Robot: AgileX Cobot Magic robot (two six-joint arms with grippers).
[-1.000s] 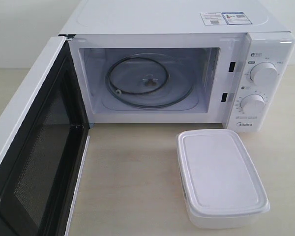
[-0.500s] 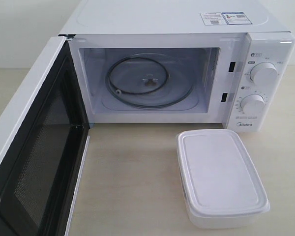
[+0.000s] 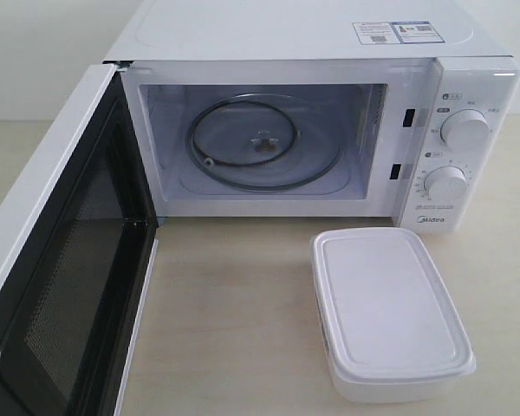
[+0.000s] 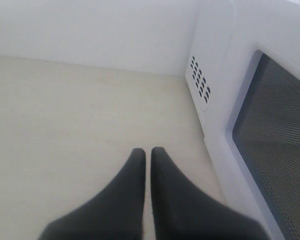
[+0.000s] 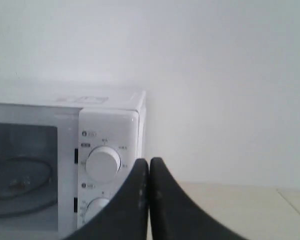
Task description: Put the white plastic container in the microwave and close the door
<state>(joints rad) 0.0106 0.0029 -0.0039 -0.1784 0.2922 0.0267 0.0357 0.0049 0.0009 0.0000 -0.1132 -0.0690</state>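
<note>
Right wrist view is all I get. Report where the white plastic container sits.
Observer: The white plastic container lies on the table in front of the microwave, near its dials, lid on, no gripper at it.
Operator: Give me the door.
Observer: The door stands wide open, swung out on the exterior view's left.
Operator: Now the left gripper.
Observer: The left gripper is shut and empty, over bare table beside the door's outer face.

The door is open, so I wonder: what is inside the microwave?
Inside the microwave, only a round glass turntable shows, with nothing on it. The white container stands outside on the table, in front of the dials; its lid covers whatever it holds.
</note>
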